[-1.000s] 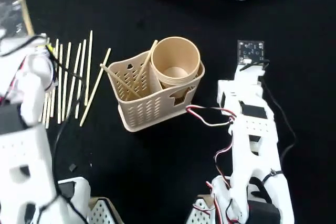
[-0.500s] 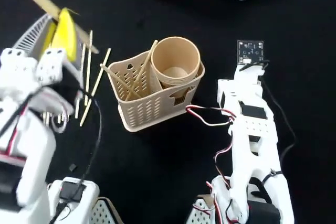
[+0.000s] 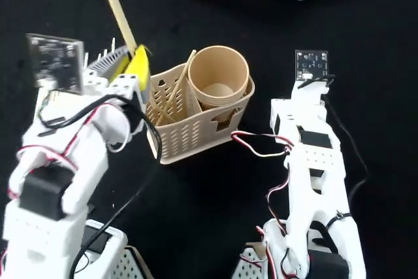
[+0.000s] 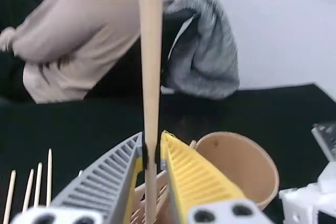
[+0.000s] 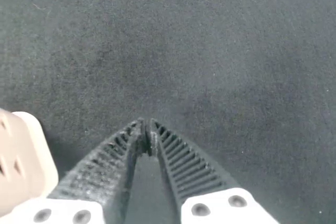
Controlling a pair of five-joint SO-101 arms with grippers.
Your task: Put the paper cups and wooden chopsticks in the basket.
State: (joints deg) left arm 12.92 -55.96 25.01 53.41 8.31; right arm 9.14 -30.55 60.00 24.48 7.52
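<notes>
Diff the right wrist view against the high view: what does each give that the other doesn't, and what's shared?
Right wrist view: the right gripper up close, shut on nothing, over the black table.
High view: the left gripper shut on a chopstick next to the basket, with paper cups stacked in one compartment and chopsticks in the other.
Shared: the basket, just a corner of it in the wrist view, and the table.

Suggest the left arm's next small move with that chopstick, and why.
Probably nudge it sideways over the basket's open compartment. The left gripper is shut on a tilted wooden chopstick at the basket's edge farthest from the paper cups. That compartment already holds chopsticks.
</notes>
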